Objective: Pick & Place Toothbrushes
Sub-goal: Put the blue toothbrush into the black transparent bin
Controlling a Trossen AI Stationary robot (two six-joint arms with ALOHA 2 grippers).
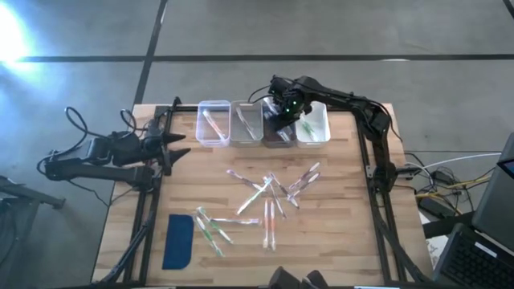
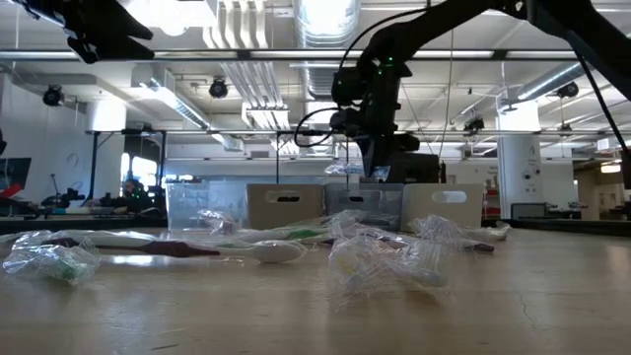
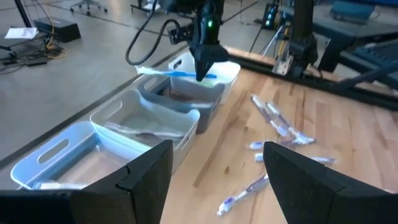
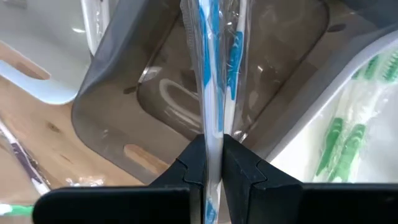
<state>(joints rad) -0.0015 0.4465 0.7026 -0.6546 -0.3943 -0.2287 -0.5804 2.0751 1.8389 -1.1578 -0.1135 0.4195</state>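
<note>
Right gripper (image 4: 213,163) pinching 1 blue toothbrush (image 4: 214,56) over grey bin (image 4: 124,93); 4 bins total; left gripper (image 3: 217,177) spread.

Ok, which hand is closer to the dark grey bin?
Right. The right hand hangs over the dark grey bin, shut on a blue toothbrush. The left hand is moving, open, by the table's left edge.

Four bins (image 1: 263,123) stand side by side in a row along the far edge of the worktop (image 1: 337,233). Loose toothbrushes (image 1: 269,193) lie scattered mid-worktop, nearer than the bins. A flat pad (image 1: 179,240) lies near the front left corner. The right pincer (image 1: 281,119) hangs over the third bin from the left, clamping one toothbrush (image 4: 211,74). The left pincer (image 1: 173,148) is moving at the left edge.
</note>
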